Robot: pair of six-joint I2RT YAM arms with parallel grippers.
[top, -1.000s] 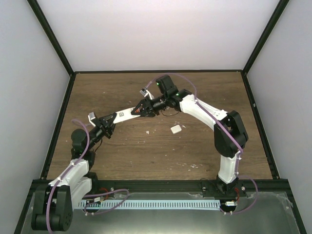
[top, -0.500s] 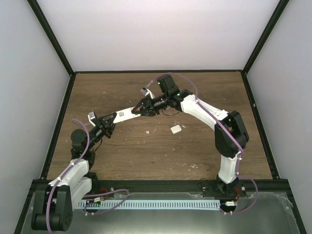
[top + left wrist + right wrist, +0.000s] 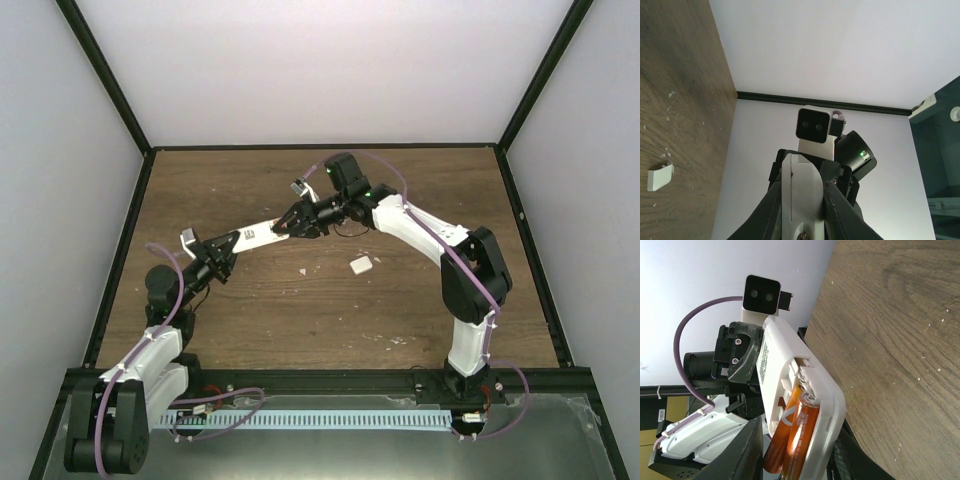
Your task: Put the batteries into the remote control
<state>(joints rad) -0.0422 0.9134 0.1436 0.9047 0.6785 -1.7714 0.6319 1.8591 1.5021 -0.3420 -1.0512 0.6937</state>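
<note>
The white remote control is held in the air between both grippers. My left gripper is shut on its near end; in the left wrist view its jaws clamp the remote. My right gripper is at the far end. In the right wrist view the remote shows its label side with the compartment open. Two orange batteries lie side by side in it, their near ends sticking out. My right gripper straddles that end, one finger at the batteries and one at the remote's edge.
A small loose white cover piece lies on the wooden table right of centre; it also shows in the left wrist view. Pale crumbs dot the table. Black frame rails and white walls bound the table.
My right gripper has closed a little at the remote's far end. The left arm and the cover piece have not moved.
</note>
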